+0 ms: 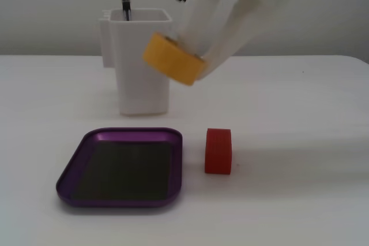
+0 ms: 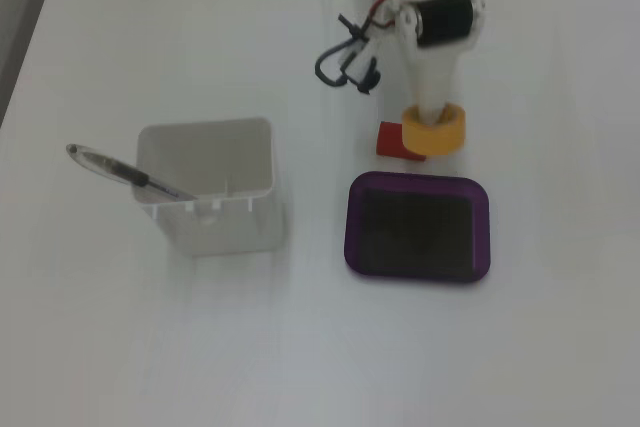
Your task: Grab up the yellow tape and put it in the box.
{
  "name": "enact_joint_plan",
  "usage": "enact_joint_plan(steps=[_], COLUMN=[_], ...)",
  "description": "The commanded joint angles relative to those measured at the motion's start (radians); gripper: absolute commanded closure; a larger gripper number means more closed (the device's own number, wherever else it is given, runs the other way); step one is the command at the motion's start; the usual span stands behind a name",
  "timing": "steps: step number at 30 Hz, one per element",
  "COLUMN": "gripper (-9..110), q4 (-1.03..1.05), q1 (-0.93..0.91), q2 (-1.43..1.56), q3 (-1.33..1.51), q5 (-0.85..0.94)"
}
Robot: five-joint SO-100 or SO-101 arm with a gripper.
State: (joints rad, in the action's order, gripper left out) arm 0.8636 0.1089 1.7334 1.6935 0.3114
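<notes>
a plain white table (image 1: 300, 142) under a pale wall; no writing can be read. the gripper (image 1: 193, 56) is closed on the yellow tape (image 1: 173, 59), held in the air near the purple box (image 1: 121, 168).

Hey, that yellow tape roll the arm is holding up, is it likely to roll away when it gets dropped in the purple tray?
Possibly: the yellow tape roll is a round ring held tilted. Landing flat, it should probably settle. The purple tray has only a low rim, a weak stop.

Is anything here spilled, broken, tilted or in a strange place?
Nothing is spilled or damaged. The tape hangs tilted in the gripper, off the table. A pen leans out of the white container. The red block stands upright beside the empty tray.
</notes>
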Motion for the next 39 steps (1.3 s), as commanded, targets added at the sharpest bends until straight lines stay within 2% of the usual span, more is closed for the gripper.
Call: enact_joint_plan(steps=[1, 7, 13, 24, 28, 33, 39], gripper=[102, 102, 102, 102, 101, 94, 93], q4=[-0.114, -0.232, -0.225, -0.222, -0.178, -0.133, 0.155], q1=[-0.005, -0.06, -0.121, -0.112, -0.114, -0.112, -0.123], q2=[-0.066, -0.187, -0.295, -0.37, -0.362, -0.351, -0.347], q3=[-0.044, -0.046, -0.124, -0.144, -0.149, -0.163, -0.416], q5=[-0.002, -0.003, -0.005, -0.006, -0.006, -0.006, -0.006])
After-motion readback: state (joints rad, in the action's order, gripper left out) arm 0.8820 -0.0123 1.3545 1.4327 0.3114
